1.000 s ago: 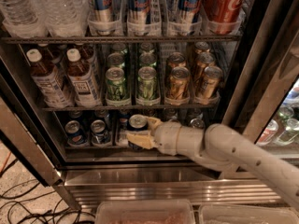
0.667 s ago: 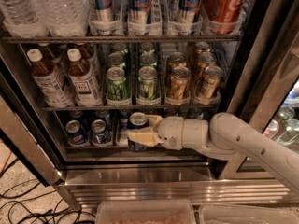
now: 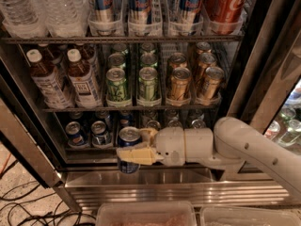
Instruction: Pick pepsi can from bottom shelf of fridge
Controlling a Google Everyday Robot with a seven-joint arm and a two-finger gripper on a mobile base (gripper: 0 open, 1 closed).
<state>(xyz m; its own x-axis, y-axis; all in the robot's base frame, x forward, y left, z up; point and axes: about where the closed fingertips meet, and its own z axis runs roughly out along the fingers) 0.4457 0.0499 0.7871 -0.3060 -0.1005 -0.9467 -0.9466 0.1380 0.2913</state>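
The fridge (image 3: 263,55) stands open with dark wire racks of drinks. On the bottom shelf (image 3: 89,149) two short blue pepsi cans (image 3: 75,133) remain at the left. My gripper (image 3: 134,147) reaches in from the right on a white arm and is shut on one pepsi can (image 3: 129,144), a dark-blue can with a silver top. One cream finger (image 3: 136,155) crosses the can's front, the other shows behind it. The held can sits in front of the shelf's edge, over the steel sill.
Green and gold cans (image 3: 146,84) fill the rack above, with brown bottles (image 3: 81,77) to their left. Tall slim cans, water bottles and a red cola can (image 3: 225,4) stand on the top rack. Clear plastic bins (image 3: 146,214) sit below the steel sill. Cables lie on the floor at left.
My gripper has drawn back out of the bottom shelf towards the camera with the pepsi can in it; the can now sits higher and further forward.
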